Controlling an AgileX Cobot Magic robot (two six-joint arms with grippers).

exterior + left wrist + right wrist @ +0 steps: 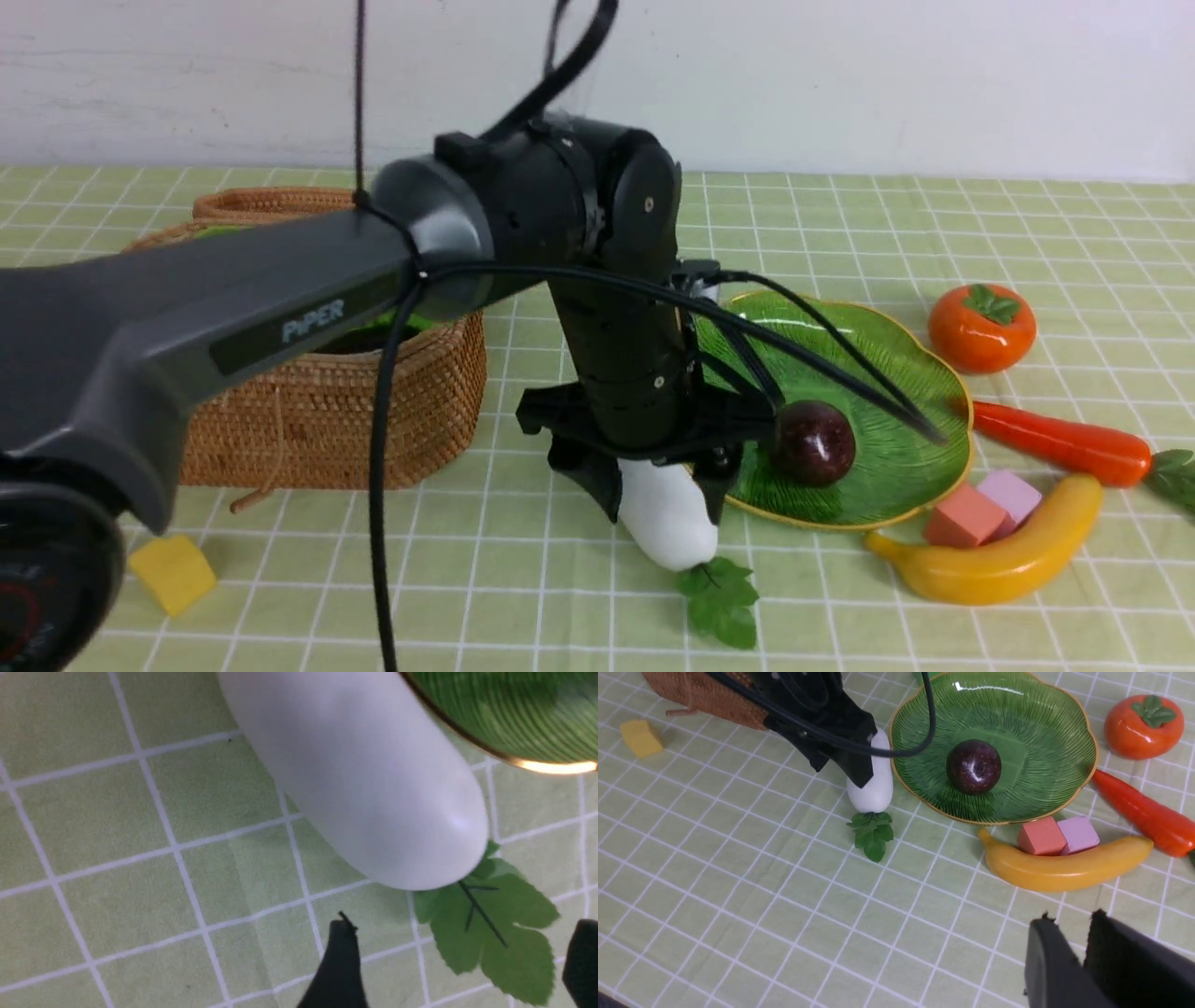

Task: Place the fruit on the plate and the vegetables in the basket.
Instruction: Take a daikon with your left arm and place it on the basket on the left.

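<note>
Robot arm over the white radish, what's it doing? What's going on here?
The left gripper is open, with its fingers on either side of the white radish, which lies on the tablecloth beside the plate. The mangosteen is already on the plate. The banana, persimmon and carrot lie on the table, not yet sorted. The right gripper hangs nearby, empty.

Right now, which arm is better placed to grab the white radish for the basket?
Left. The left gripper is open astride the radish, with the basket on that side. The right gripper hangs farther off, near the banana, jaws nearly together.
</note>
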